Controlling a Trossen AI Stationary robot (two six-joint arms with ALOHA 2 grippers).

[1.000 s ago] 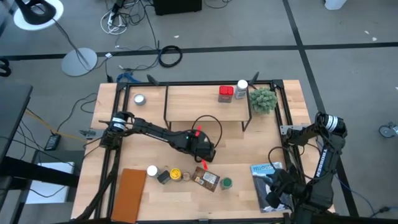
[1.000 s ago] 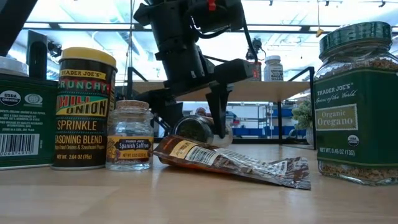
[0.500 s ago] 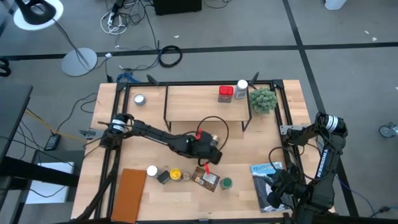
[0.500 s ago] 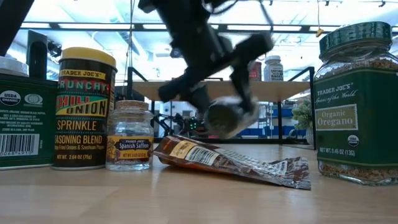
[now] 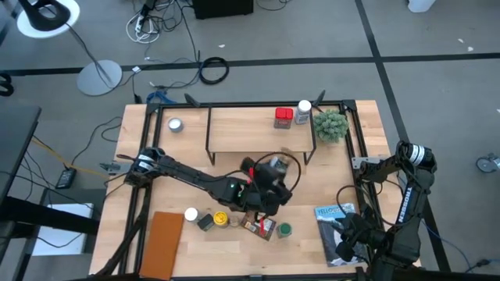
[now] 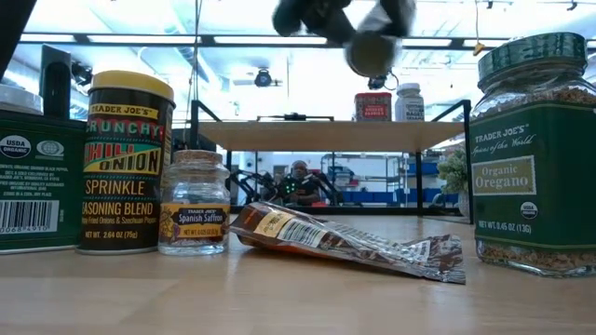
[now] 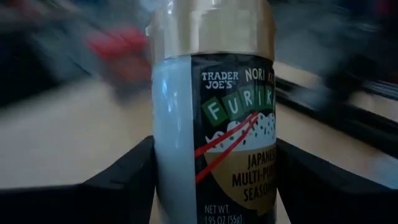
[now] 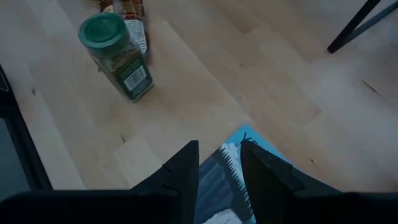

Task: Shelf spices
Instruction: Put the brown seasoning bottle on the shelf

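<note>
My left gripper (image 5: 273, 176) is shut on a furikake jar (image 7: 214, 112) with a dark label and a tan cap. It hangs in the air in front of the shelf (image 5: 258, 129). The jar shows blurred high in the low view (image 6: 372, 46). A red-topped jar (image 5: 283, 117) and a white-topped bottle (image 5: 303, 112) stand on the shelf's plank. Near the front edge stand a white-capped tin (image 5: 191, 214), a yellow-topped tin (image 5: 221, 219), a small saffron jar (image 6: 194, 203) and a green-topped oregano jar (image 8: 116, 56). A brown packet (image 6: 345, 242) lies flat among them. My right gripper (image 8: 219, 162) is open by a narrow gap over the book. My left gripper pinches the furikake jar between its two fingers (image 7: 124, 180), one on each side of the body (image 7: 174, 162) below the tan cap. The fingers lie across the jar. It is lifted clear of the table, above the height of the shelf's plank.
A small potted plant (image 5: 331, 125) stands by the shelf's right end and a silver tin (image 5: 175, 124) sits at the far left. A flat brown board (image 5: 162, 242) lies at the near left and a blue-and-white book (image 5: 336, 222) at the near right. The plank's left half is bare.
My left gripper has taken the furikake jar from where it lay on its side behind the packet. It has raised it well above the table, moving right and toward the shelf. The jar has turned about in the hold on the way up.
</note>
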